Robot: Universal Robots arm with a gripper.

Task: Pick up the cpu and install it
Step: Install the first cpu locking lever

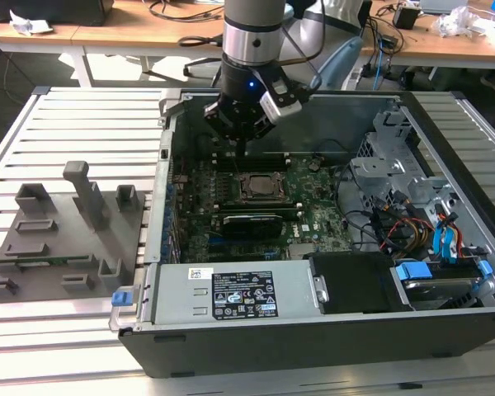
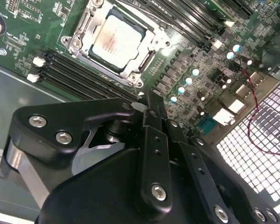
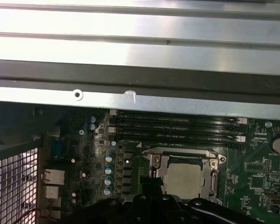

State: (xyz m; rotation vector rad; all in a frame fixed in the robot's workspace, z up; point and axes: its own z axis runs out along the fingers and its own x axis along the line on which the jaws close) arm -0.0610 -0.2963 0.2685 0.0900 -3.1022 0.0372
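Chip: the cpu (image 2: 115, 43) lies flat in its socket frame (image 2: 147, 59) on the motherboard (image 1: 313, 210); its pale metal top faces up, also seen in the first wrist view (image 3: 183, 179).
Gripper: the gripper (image 1: 241, 136) hangs over the open computer case (image 1: 445, 330), above the board and just beside the socket on the side toward the case's far wall in the exterior view. Its black fingers (image 2: 151, 105) look drawn together to a narrow tip in the second wrist view, with nothing between them. The tip is clear of the chip and does not touch it.
Memory slots: long black slots (image 2: 79, 77) run along one side of the socket, between it and the case wall.
Graphics card: a long black card (image 1: 252, 223) sits on the board just nearer the camera than the socket in the exterior view.
Tray: a grey parts holder (image 1: 62, 239) rests on the slatted table (image 1: 74, 124), well apart from the case, on the exterior view's left.
Cables: blue and orange leads (image 1: 433, 239) bunch in the case on the exterior view's right.
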